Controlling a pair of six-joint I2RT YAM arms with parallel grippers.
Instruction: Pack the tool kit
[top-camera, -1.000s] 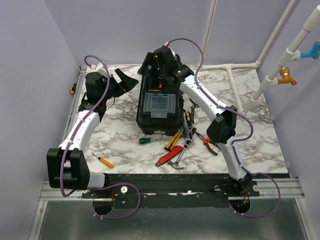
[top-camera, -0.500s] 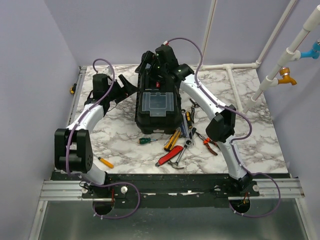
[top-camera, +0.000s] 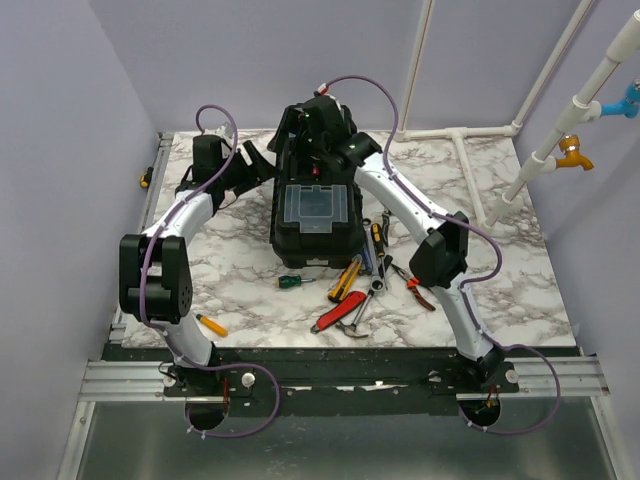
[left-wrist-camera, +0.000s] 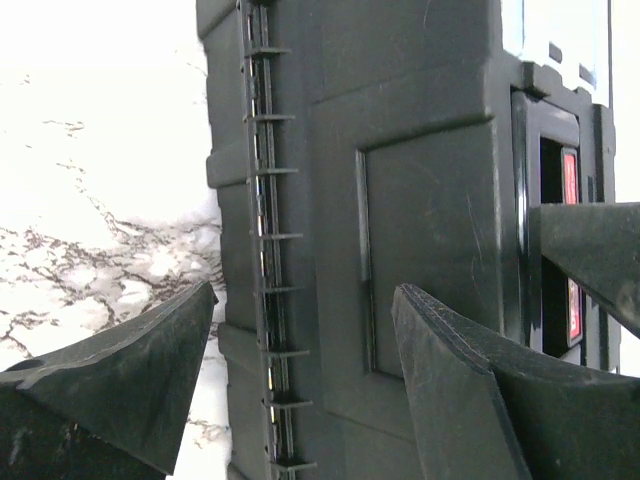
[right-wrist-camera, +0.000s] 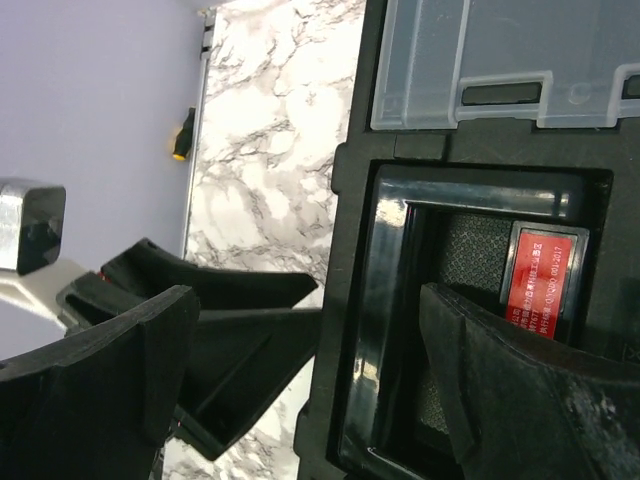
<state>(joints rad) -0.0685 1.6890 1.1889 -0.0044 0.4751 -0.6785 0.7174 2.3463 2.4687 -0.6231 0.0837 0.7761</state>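
Both left fingers and right fingers were held released, straddling the closed toolbox at its edges, presumably so it could be opened.

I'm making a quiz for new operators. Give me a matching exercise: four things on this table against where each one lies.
Things:
1. toolbox
2. green-handled screwdriver
3. yellow-handled screwdriver
4. orange-handled pliers

Places:
A. alone at the table's front left, by the left arm
B. mid-table, between the two arms
C. right of the tool pile, by the right arm
D. just in front of the toolbox

Pairs: 1-B, 2-D, 3-A, 4-C.
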